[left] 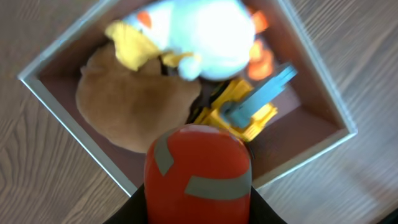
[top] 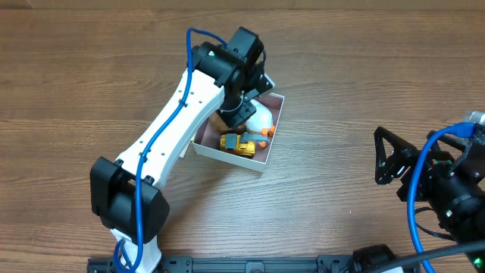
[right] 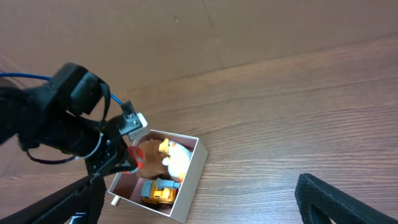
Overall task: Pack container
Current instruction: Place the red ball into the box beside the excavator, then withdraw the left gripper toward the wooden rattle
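Observation:
The container (top: 227, 157) is a shallow square box with white walls and a pink bottom, at mid table. In it lie a brown plush (top: 221, 120), a white plush duck (top: 259, 118) and a yellow toy digger (top: 237, 144). My left gripper (top: 239, 105) is over the box's far left part, shut on a red toy with grey stripes (left: 198, 171), held just above the box's rim (left: 68, 122). The left wrist view shows the brown plush (left: 130, 109), duck (left: 202, 37) and digger (left: 242, 112) below. My right gripper (top: 381, 157) is open and empty, far to the right.
The wooden table (top: 364, 68) spreads all round the box. In the right wrist view the box (right: 189, 180) lies ahead on the left with the left arm (right: 56, 118) over it. The right gripper's fingers (right: 199, 193) are spread wide.

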Robot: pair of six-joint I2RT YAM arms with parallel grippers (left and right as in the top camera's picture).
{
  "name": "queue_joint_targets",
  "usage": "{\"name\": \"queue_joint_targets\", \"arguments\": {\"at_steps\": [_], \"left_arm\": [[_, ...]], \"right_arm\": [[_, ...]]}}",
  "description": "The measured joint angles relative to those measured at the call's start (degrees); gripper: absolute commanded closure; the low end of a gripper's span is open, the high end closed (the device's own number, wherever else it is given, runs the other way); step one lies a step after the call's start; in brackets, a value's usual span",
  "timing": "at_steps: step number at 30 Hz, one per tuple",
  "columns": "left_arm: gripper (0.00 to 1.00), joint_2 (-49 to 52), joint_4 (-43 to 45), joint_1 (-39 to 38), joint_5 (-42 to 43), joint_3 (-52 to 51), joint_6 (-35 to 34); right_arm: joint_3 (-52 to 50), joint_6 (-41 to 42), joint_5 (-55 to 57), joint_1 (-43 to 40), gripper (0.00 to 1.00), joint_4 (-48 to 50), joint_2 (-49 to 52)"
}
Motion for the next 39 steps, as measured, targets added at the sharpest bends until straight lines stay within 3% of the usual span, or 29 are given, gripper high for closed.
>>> {"name": "queue_joint_targets", "arguments": {"at_steps": [3, 5, 11, 12, 14, 24, 32, 39], "left_arm": [[0.56, 0.00, 0.85, 1.75, -0.76, -3.30, 0.50], [0.52, 0.00, 1.68, 3.56, -0.96, -5.49, 0.50], [0.49, 0.00, 3.23, 6.08, -0.39, -9.60, 0.79], [0.42, 0.00, 3.21, 6.03, -0.17, -10.10, 0.79], [0.00, 0.00, 3.21, 5.95, 0.22, -10.82, 0.98], [0.00, 0.00, 2.19, 5.95, 0.50, -10.86, -1.90], [0.00, 0.00, -9.57, 6.23, -0.57, -3.02, -9.05], [0.00, -5.42, -11.19, 15.28, -0.94, 1.62, -18.51]], "right_arm": [[0.00, 0.00, 0.02, 0.00, 0.00, -0.02, 0.00], [0.00, 0.04, 0.00, 0.00, 0.00, 0.00, 0.00], [0.00, 0.00, 0.02, -0.02, 0.00, 0.00, 0.00], [0.00, 0.00, 0.00, 0.00, 0.00, 0.02, 0.00], [0.00, 0.00, 0.00, -0.02, 0.00, -0.02, 0.00], [0.00, -0.02, 0.00, 0.00, 0.00, -0.02, 0.00], [0.00, -0.02, 0.02, 0.00, 0.00, -0.02, 0.00], [0.00, 0.00, 0.00, 0.00, 0.00, -0.02, 0.00]]}}
